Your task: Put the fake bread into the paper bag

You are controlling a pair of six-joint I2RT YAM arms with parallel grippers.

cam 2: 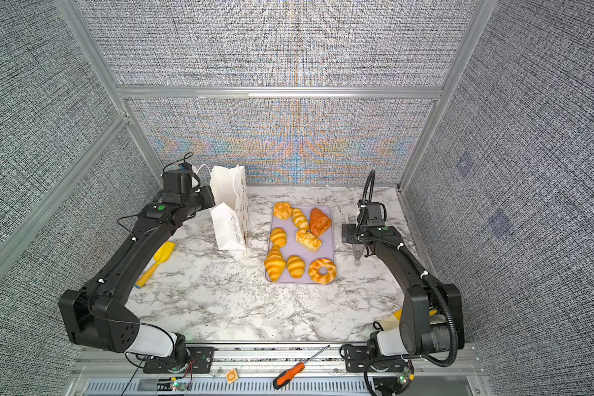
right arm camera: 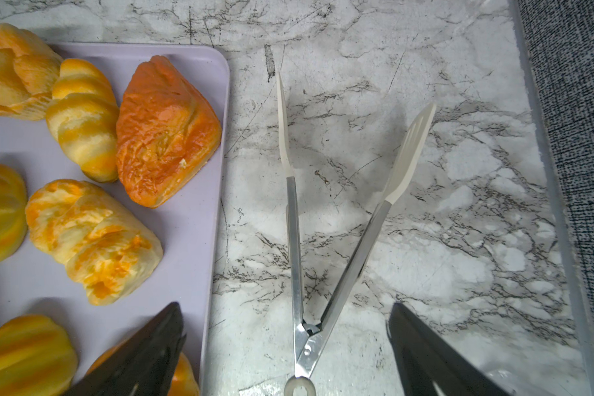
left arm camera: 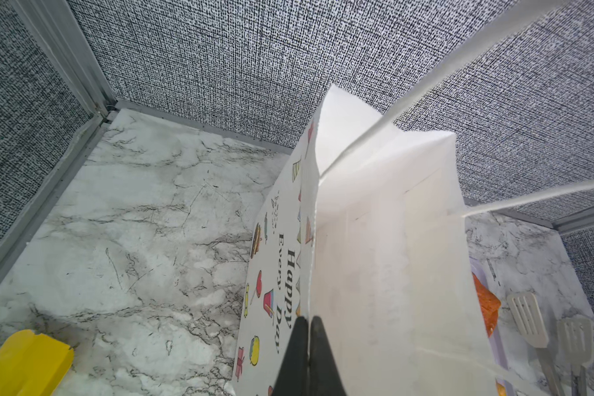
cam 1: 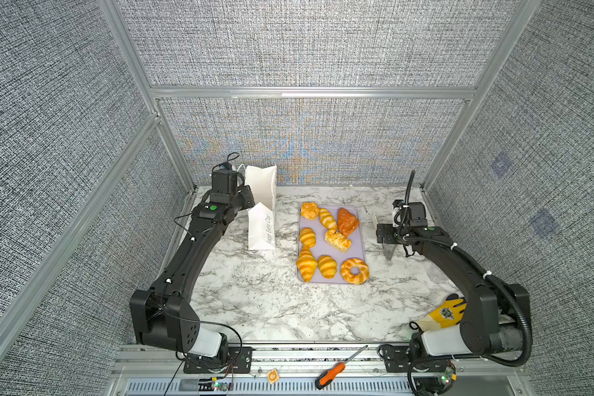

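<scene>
The white paper bag stands upright at the back left of the table. My left gripper is shut on the edge of the bag's wall near its rim. The fake bread lies on a lilac tray: a round bun, several croissants, a darker one, a rectangular puff and a ring doughnut. My right gripper hangs open just right of the tray, with its jaws wide on either side of the hinge of the metal tongs.
The tongs lie spread in a V on the marble. A yellow scoop lies under the left arm. A yellow glove lies at the front right and a screwdriver on the front rail. Walls close in the back and both sides.
</scene>
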